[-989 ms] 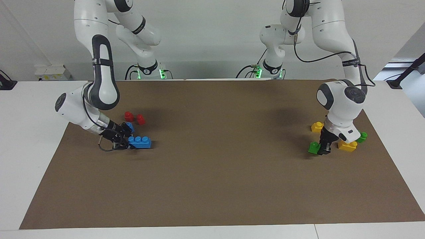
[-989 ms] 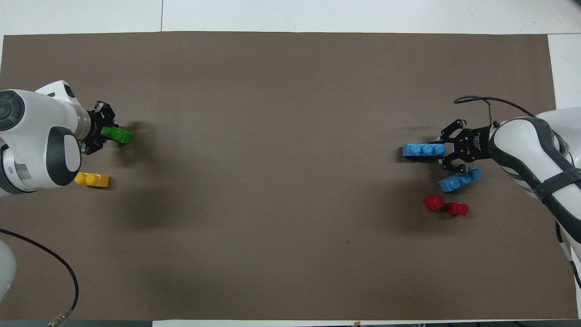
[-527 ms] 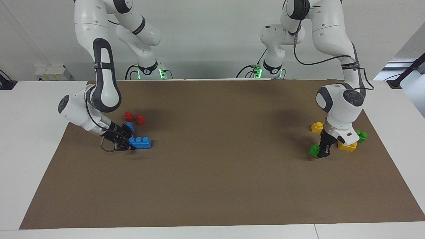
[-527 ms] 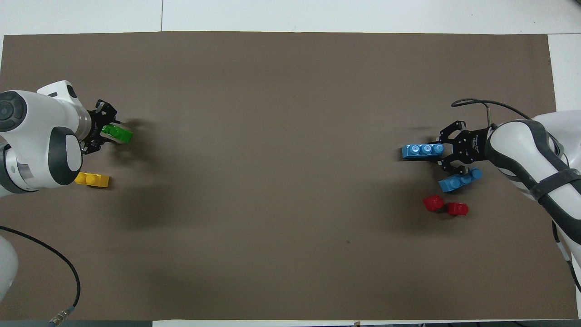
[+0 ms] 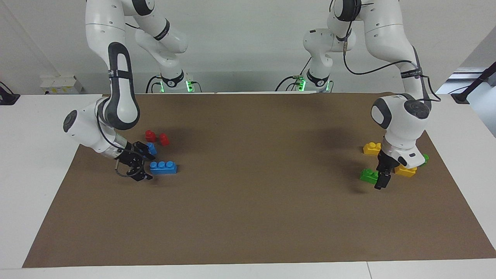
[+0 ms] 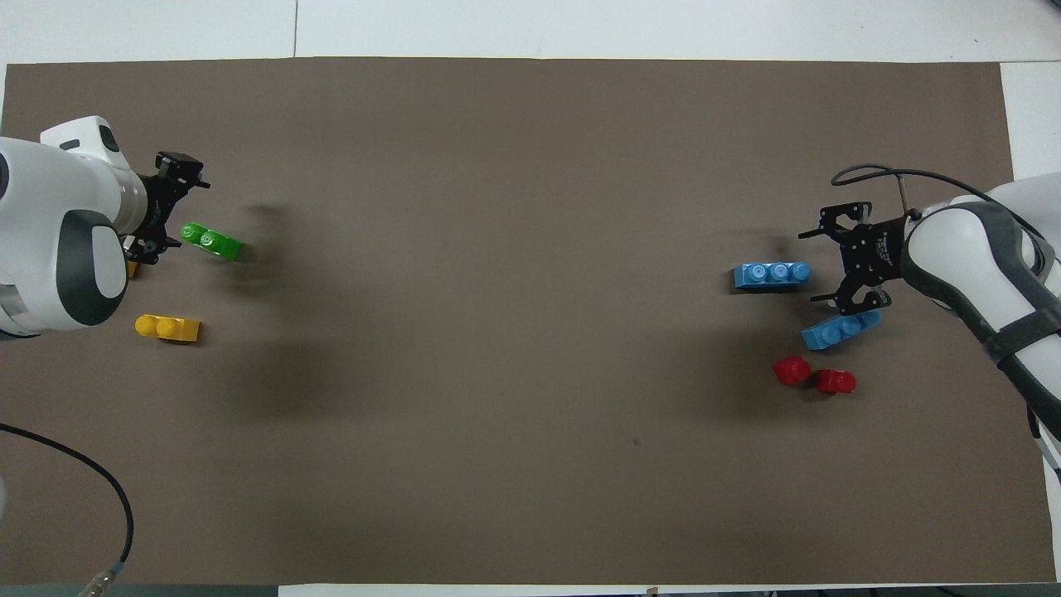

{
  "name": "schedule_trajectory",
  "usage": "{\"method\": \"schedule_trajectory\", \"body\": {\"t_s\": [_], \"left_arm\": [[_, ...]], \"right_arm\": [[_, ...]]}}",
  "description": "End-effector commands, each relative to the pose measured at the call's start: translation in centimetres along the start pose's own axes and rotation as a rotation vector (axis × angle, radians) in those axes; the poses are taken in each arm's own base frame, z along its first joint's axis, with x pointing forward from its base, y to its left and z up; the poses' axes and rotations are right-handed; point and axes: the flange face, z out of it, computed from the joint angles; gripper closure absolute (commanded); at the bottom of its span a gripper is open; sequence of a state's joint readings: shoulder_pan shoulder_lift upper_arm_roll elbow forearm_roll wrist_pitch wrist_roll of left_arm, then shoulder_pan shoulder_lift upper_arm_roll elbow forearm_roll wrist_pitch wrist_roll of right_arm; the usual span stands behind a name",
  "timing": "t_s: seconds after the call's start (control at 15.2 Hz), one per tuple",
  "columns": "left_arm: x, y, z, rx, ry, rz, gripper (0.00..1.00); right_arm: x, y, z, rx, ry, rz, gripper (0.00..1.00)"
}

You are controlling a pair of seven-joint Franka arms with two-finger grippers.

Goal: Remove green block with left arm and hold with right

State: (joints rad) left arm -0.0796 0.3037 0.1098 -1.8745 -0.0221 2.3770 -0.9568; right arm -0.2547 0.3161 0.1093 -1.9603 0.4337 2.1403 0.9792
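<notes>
Brown mat (image 5: pixel 248 217) carries the green block (image 5: pixel 368 175), lying free beside the left gripper (image 5: pixel 381 179), jaws open, empty. Right gripper (image 5: pixel 140 164), open, empty, sits beside a blue brick (image 5: pixel 163 167).

Can't make out any readable text, labels or numbers anywhere from where I'm standing, honestly, nothing legible.

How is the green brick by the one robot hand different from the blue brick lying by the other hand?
The green block has two studs; the blue brick has three and is longer. Green lies by the left gripper, blue by the right gripper. Both rest free on the brown mat, studs up.
</notes>
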Motion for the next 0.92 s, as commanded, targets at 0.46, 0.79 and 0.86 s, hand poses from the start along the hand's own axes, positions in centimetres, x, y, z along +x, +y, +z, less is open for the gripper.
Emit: {"method": "schedule_trajectory", "body": {"t_s": [0.46, 0.79, 0.86], "left_arm": [[-1.3, -0.7, -13.7, 0.031, -0.084, 0.426, 0.00], [-2.1, -2.8, -19.9, 0.015, -0.103, 0.679, 0.00], [-2.3, -3.1, -20.8, 0.016, -0.111, 0.716, 0.00]], "right_arm": [[-9.1, 2.4, -14.4, -0.195, 0.152, -0.758, 0.00], [-13.4, 5.0, -19.2, -0.262, 0.185, -1.114, 0.00], [-14.4, 5.7, -20.0, -0.273, 0.184, -1.133, 0.00]]}}
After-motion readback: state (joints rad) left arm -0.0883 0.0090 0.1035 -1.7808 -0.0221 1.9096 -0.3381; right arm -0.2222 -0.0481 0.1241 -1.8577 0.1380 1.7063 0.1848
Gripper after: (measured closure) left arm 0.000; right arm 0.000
